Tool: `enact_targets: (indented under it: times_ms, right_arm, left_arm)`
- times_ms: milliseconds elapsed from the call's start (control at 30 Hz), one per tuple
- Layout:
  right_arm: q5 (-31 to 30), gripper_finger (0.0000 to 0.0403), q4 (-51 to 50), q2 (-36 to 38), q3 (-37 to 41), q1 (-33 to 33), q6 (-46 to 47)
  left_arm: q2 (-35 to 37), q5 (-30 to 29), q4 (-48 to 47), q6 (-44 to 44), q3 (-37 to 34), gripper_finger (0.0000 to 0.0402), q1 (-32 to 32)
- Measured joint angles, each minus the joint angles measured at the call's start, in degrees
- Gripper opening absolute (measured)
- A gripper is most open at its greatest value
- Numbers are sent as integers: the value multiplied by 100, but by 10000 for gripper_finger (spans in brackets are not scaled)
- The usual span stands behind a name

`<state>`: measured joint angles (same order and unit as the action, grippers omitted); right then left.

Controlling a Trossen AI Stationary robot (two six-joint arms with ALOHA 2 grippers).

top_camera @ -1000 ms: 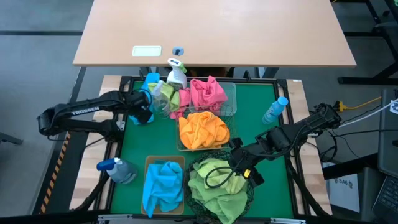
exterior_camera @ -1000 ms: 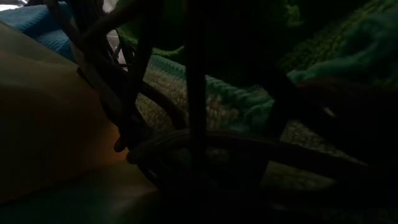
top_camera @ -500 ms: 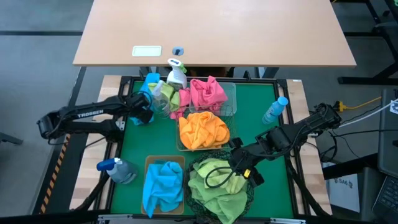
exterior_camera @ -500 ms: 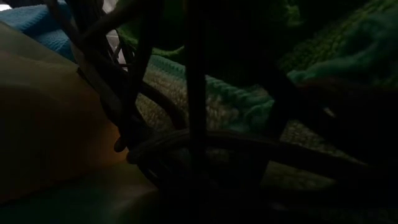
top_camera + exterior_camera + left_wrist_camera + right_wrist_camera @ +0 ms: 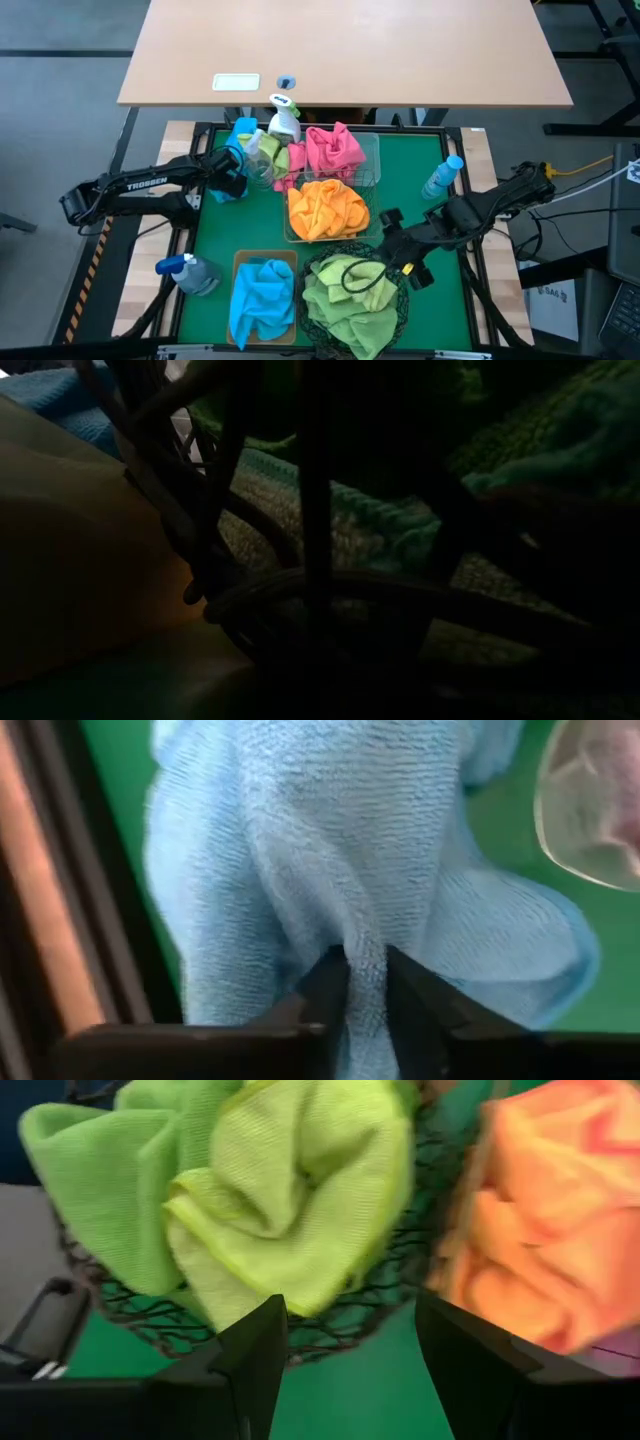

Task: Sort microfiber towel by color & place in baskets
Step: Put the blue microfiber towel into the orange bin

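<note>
My left gripper (image 5: 367, 982) is pinching a fold of the light blue towel (image 5: 330, 860); in my left wrist view the ribbed microfiber bunches into a narrow ridge squeezed between my two dark fingers (image 5: 322, 988). In the high view this gripper (image 5: 232, 168) sits at the upper left of the green mat (image 5: 215, 235), and the blue towel (image 5: 240, 135) lies there as a long crumpled strip beside the white spray bottle (image 5: 283, 118), with its long axis running roughly up and down the frame. The mat's black frame runs close along its left, so there is little room that way; bare green lies open below it.

My right gripper (image 5: 392, 262) hangs at the lower right of the mat with its fingers spread wide and nothing between them, just to the right of the round black wire-mesh basket (image 5: 398, 312). That basket holds rumpled lime green towels (image 5: 345, 295); my right wrist view shows the thin dark netting (image 5: 330, 1325) under the soft folds.

The tan bin (image 5: 240, 262) at lower centre, its long axis running up and down the frame, carries a blue towel (image 5: 262, 298). Above the round basket, a clear basket (image 5: 292, 232) holds an orange towel (image 5: 326, 207), and the next one (image 5: 372, 150) a pink towel (image 5: 334, 150). A blue spray bottle (image 5: 190, 270) lies at lower left and a light blue water bottle (image 5: 441, 177) at the right edge.
</note>
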<state>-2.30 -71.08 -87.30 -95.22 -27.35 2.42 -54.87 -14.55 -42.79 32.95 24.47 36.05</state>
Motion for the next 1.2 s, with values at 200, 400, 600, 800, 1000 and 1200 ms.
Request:
enact_targets:
  times_ms: [200,400,600,800,1000,1200]
  right_arm:
    - [-600,221,-60,419,0,2,-115]
    - [-981,221,-62,620,0,0,-147]
    - [-1161,221,-60,631,0,2,-149]
    - [-1176,221,-81,629,0,2,-146]
    - [-1187,221,-112,629,0,2,-142]
    - [-1225,221,-110,626,0,2,-96]
  left_arm:
    - [2,713,-33,489,0,8,-2]
    - [18,1478,-106,813,2,3,-2]
    - [44,2283,-523,894,2,2,-104]
    - [178,2600,-1129,902,198,1,-434]
    - [343,2571,-1591,1087,886,1,-955]
    - [449,2543,-1790,1342,1828,0,-1414]
